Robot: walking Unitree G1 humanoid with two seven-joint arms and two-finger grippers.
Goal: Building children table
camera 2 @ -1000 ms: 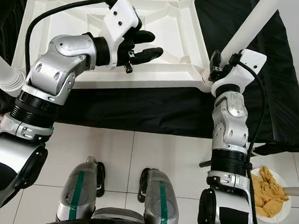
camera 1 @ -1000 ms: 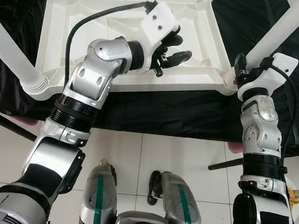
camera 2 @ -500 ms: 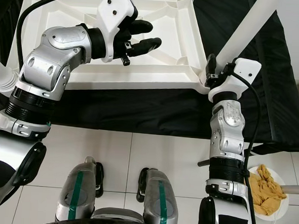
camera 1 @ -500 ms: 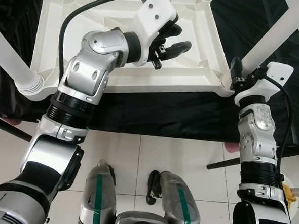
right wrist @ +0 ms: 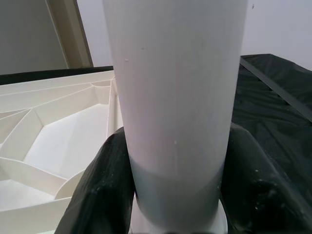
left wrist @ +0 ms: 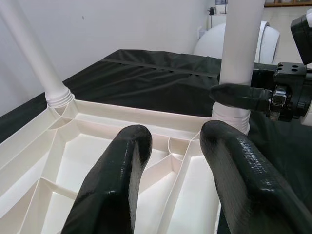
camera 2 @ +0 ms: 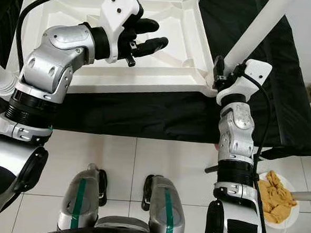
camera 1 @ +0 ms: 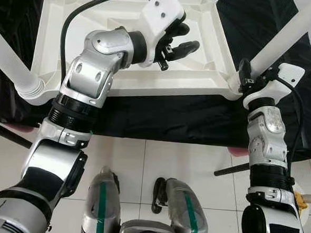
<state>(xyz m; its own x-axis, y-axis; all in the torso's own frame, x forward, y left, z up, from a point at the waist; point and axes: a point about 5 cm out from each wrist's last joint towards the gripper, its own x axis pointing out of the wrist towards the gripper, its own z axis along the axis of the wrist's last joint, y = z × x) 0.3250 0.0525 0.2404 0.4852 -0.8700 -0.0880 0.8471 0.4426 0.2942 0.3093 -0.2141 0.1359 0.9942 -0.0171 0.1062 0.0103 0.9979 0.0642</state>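
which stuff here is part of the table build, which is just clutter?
Job:
tabletop, upside down on the black cloth
leg at the near right corner, right hand shut on it
other legs
left hand, open over the tabletop

Clutter:
basin with a yellow cloth on the floor
dark rod

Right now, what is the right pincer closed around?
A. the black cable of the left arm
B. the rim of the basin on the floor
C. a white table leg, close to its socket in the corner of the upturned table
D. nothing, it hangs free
C: the right pincer has its two black fingers pressed on both sides of the white table leg, just above the corner socket of the upturned table.
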